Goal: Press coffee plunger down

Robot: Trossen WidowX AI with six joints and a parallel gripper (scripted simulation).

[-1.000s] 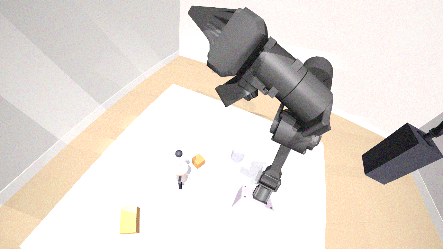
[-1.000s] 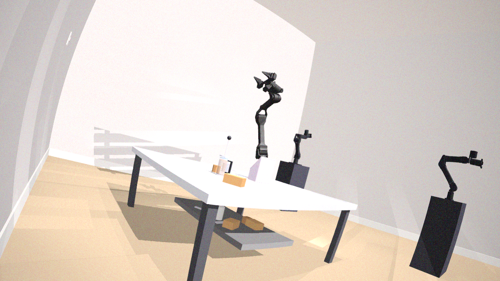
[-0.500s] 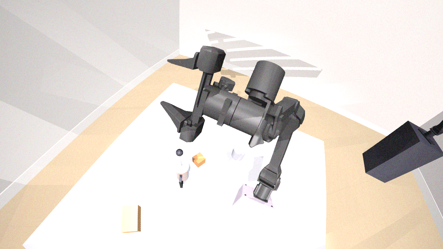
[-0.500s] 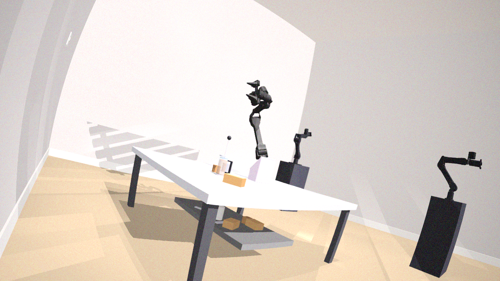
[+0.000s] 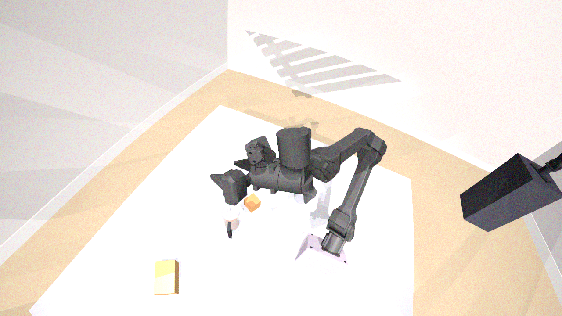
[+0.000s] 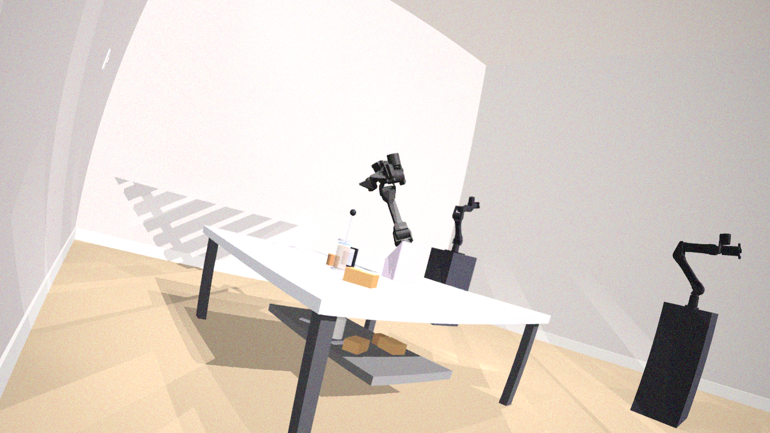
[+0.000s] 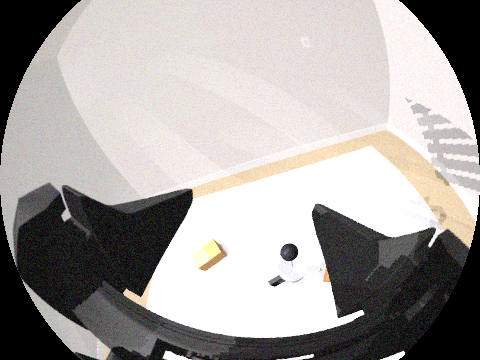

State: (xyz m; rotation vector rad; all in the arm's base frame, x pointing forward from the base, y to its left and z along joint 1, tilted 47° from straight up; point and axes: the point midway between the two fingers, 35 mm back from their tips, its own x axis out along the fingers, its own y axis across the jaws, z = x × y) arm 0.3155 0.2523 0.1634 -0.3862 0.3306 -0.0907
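Note:
The coffee press [image 5: 231,220] [image 6: 342,257] [image 7: 291,270] stands upright on the white table, a clear body with brownish contents and a black handle. Its black plunger knob [image 6: 352,211] [image 7: 289,252] stands high above the lid on a thin rod. In the top view the knob is hidden behind the gripper. My gripper [image 5: 223,169] [image 6: 364,182] [image 7: 254,203] is wide open with nothing between the fingers. It is higher than the knob and does not touch the press. In the wrist view the knob shows below the fingertips, nearer the right finger.
A small orange block [image 5: 252,202] [image 6: 330,258] lies close beside the press. A larger yellow block [image 5: 164,277] [image 6: 360,276] [image 7: 207,255] lies farther off on the table [image 5: 255,282] [image 6: 431,307]. Other arms stand on dark pedestals [image 6: 672,361] away from the table.

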